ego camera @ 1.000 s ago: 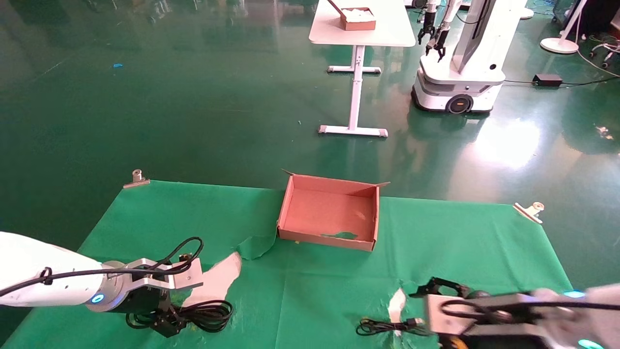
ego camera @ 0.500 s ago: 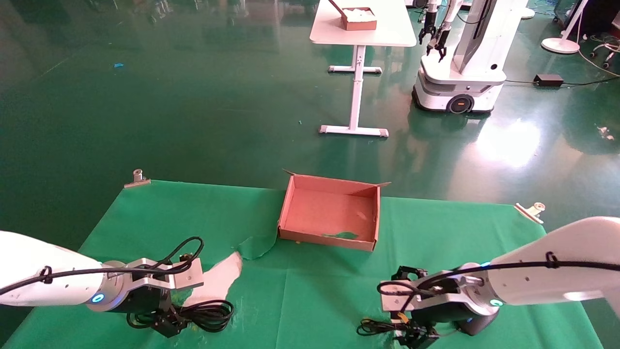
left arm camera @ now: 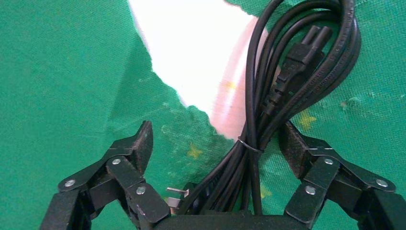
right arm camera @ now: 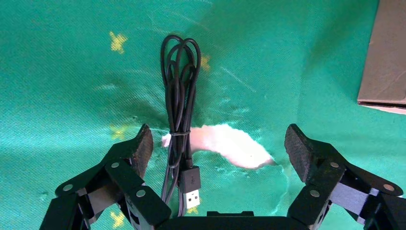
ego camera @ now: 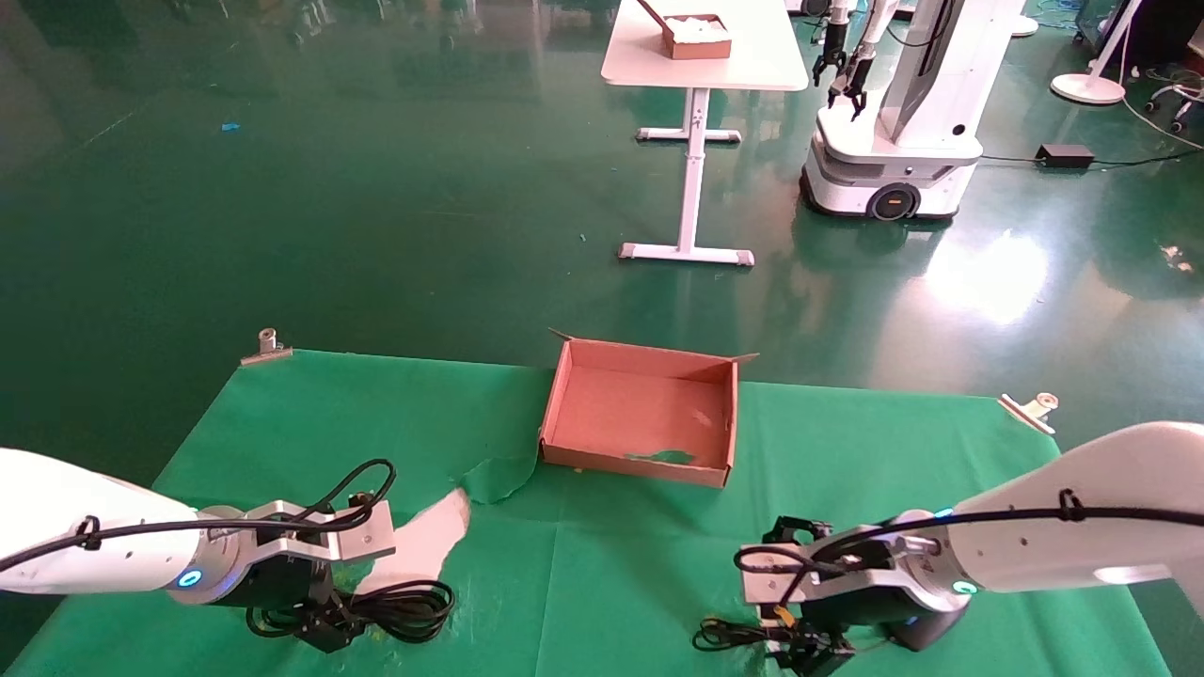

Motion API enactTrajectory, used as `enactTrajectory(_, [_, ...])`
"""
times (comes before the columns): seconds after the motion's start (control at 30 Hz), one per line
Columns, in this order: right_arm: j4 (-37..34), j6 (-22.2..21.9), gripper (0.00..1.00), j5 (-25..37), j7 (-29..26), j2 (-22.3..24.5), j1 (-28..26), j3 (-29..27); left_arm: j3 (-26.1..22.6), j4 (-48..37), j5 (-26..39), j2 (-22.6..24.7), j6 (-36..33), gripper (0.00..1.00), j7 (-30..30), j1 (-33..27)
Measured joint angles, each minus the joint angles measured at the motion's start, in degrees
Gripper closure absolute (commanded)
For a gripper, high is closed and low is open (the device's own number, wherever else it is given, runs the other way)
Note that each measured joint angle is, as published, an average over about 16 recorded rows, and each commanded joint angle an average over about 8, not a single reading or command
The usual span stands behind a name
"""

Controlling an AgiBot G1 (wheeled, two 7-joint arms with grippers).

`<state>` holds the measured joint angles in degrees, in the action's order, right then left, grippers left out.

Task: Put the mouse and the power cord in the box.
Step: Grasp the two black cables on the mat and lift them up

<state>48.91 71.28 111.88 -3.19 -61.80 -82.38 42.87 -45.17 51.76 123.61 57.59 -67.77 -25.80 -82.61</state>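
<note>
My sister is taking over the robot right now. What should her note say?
Left gripper: open, down over the power cord, fingers either side of the bundle, not closed on it.
Right gripper: open, low over the mouse's bundled thin cable and USB plug; the mouse sits mostly hidden behind that wrist.
The box stands at the table's far middle with nothing in it.
Done: nothing packed.
Left: grip the cord and the mouse, and put both in the box.
</note>
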Motion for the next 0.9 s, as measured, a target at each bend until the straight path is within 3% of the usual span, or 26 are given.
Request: enactTrajectory(0.9, [0.7, 0.3, 1.00, -0.7, -0.1, 0.4, 0.3, -0.4, 0.0, 0.1, -0.1, -0.1, -0.1, 1.00, 0.0, 0.0])
